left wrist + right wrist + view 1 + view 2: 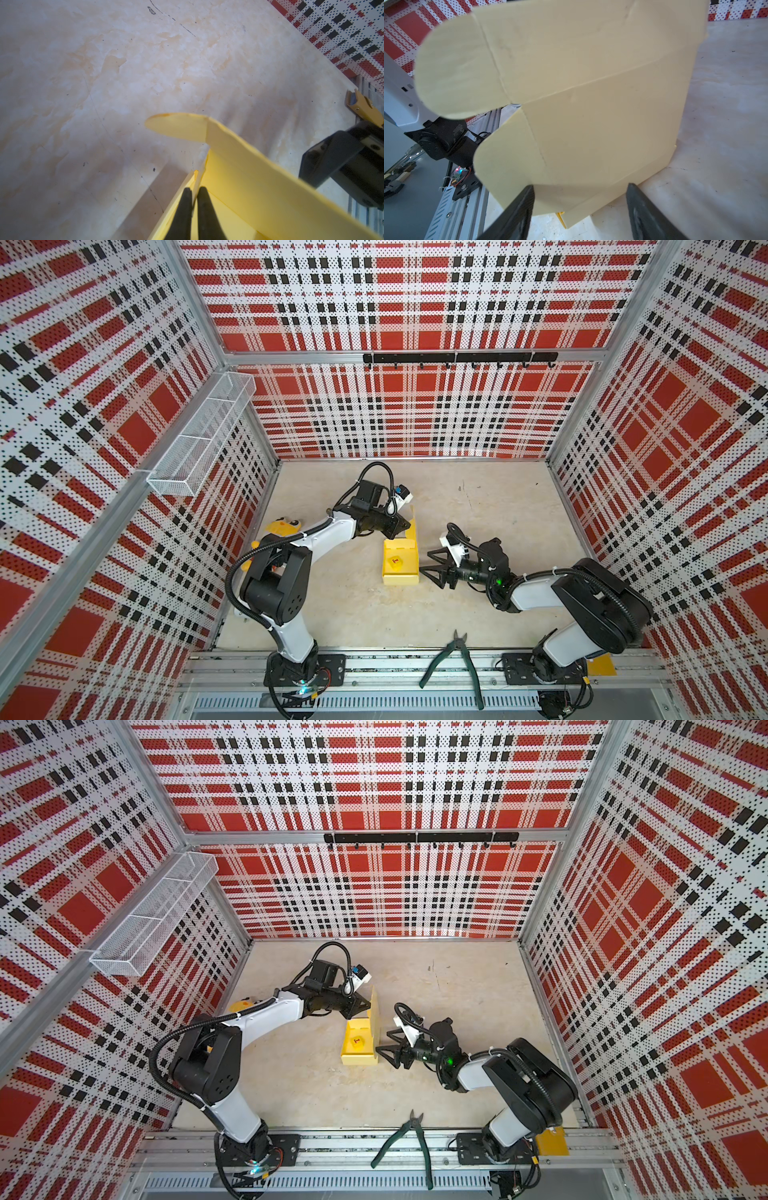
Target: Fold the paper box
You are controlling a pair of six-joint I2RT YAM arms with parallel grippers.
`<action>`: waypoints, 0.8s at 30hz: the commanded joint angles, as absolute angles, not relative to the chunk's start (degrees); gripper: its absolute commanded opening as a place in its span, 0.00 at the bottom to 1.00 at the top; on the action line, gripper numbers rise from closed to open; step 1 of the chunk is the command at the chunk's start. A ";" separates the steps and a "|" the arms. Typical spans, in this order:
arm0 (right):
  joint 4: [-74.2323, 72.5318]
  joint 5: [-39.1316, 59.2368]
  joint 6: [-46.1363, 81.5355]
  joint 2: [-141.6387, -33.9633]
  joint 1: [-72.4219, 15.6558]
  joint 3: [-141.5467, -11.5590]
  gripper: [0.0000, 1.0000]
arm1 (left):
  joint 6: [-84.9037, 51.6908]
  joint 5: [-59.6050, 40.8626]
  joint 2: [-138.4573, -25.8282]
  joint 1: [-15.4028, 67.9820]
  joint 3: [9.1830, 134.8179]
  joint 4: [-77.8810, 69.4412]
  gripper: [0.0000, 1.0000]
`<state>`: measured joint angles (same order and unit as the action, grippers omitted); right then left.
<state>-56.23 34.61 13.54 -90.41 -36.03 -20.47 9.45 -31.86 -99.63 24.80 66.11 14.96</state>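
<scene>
The paper box is pale yellow and sits mid-table as an open shallow tray. Its lid panel stands upright along the tray's right side. A tiny yellow cube with a red mark lies inside. My left gripper is shut on a thin cardboard wall at the box's far end. My right gripper stands open just right of the box, facing the lid's outer face, with nothing held between its fingers.
Green-handled cutters lie on the front rail between the arm bases. A yellow plush toy sits behind the left arm. A wire basket hangs on the left wall and a hook rail on the back wall.
</scene>
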 commanded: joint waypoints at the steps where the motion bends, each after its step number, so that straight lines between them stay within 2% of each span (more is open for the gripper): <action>1: -63.71 36.39 12.17 -92.69 -36.93 -21.33 0.74 | 9.16 -31.53 -98.43 24.86 65.55 15.50 0.10; 10: -66.94 35.97 12.58 -93.42 -37.29 -21.59 0.77 | 9.29 -31.20 -98.35 24.61 65.61 15.83 0.10; 24: -49.99 32.56 4.69 -85.95 -41.48 -25.82 0.79 | 9.15 -31.69 -99.12 24.69 65.60 15.47 0.11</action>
<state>-53.15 33.98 8.67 -88.20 -40.60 -24.40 9.45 -31.81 -99.59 24.73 65.71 15.09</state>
